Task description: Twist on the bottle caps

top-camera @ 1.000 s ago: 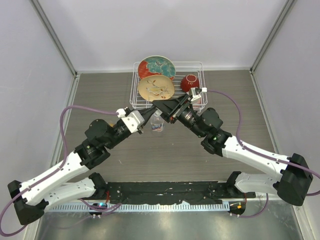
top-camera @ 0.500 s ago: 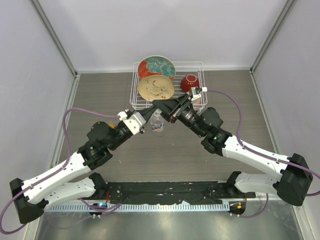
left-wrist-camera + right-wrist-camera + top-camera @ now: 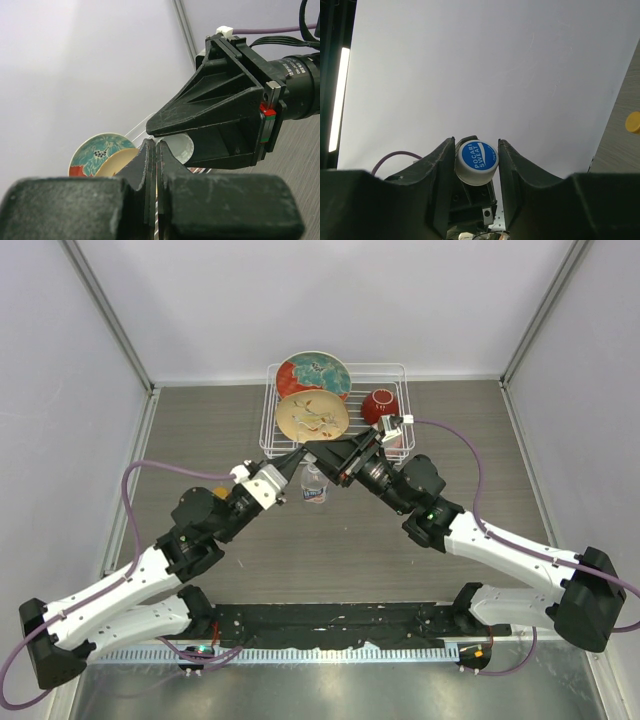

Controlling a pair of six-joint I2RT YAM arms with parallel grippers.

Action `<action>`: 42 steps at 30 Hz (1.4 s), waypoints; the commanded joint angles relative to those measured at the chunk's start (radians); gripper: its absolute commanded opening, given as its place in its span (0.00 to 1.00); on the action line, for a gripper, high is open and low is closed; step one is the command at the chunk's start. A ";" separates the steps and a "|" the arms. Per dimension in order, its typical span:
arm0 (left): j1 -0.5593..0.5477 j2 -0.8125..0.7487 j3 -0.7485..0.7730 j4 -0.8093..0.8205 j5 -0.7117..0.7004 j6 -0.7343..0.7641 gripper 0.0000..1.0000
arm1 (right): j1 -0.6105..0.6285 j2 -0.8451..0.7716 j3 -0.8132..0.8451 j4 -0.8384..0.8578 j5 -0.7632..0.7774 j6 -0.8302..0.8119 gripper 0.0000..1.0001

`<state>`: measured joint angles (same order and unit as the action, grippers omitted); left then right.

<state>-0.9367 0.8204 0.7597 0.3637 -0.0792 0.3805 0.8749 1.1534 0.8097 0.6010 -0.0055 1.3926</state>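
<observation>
The clear water bottle (image 3: 316, 494) with its white-blue label stands on the table under both gripper tips. My right gripper (image 3: 318, 450) is above it, closing on the white cap (image 3: 477, 161) with a blue printed top. My left gripper (image 3: 296, 460) is shut and empty, its fingers (image 3: 148, 160) pressed together, tip just below the right gripper (image 3: 220, 115). An orange cap (image 3: 633, 122) lies on the table at the right edge of the right wrist view. The orange bottle is out of view.
A white wire rack (image 3: 400, 370) stands at the back just behind the grippers. It holds a red-teal plate (image 3: 313, 375), a cream plate (image 3: 312, 415) and a red bowl (image 3: 379, 405). Walls close in the table on both sides.
My left arm has moved only slightly, keeping its shut gripper close to the right gripper. The right arm and the bottle have not moved.
</observation>
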 commanded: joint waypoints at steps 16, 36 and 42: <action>0.007 -0.046 -0.022 0.061 -0.069 -0.046 0.37 | 0.001 -0.133 0.169 -0.321 0.119 -0.277 0.14; 0.108 0.005 -0.115 -0.209 -0.077 -0.534 1.00 | -0.001 -0.236 0.433 -0.849 0.463 -0.777 0.11; 0.223 0.149 -0.120 -0.094 0.076 -0.598 1.00 | -0.002 -0.254 0.448 -0.874 0.472 -0.814 0.11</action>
<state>-0.7563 0.9218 0.6411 0.1719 -0.0830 -0.1432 0.8749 0.9272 1.2137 -0.2703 0.4271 0.6441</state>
